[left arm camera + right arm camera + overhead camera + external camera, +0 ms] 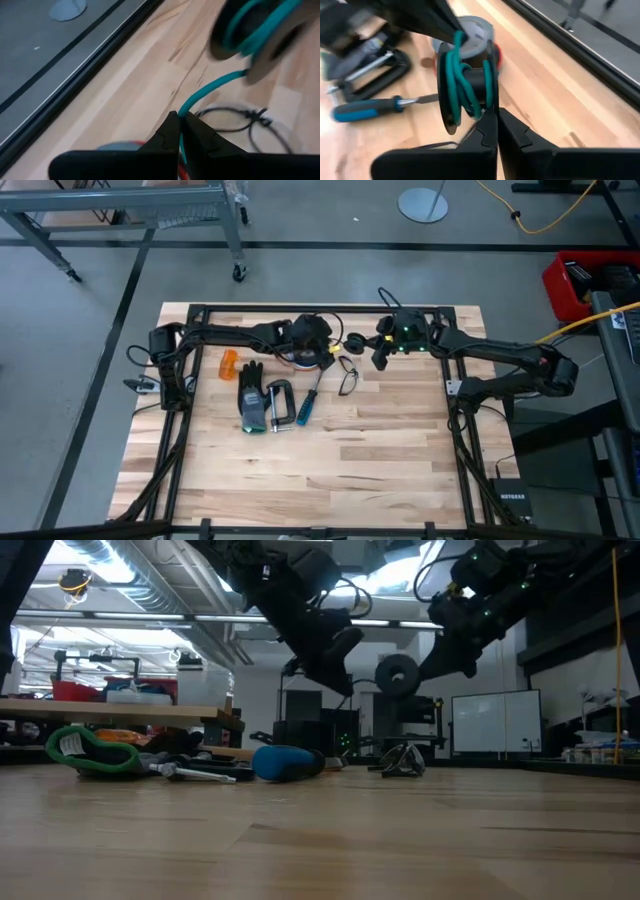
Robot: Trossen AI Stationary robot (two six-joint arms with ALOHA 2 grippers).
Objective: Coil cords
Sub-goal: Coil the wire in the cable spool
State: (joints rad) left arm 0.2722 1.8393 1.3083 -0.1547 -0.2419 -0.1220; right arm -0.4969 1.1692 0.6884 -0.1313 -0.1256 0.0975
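Hung above the wooden table (320, 840): two dark arms, one gripper (340, 652) beside a raised dark spool (397, 673); lay below: a blue-handled screwdriver (288, 762), a green-cuffed glove (90, 752), a black cord (403, 760).

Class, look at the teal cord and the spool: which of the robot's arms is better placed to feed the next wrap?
Probably the left. The left gripper is shut on the teal cord; the right gripper is shut on the spool.
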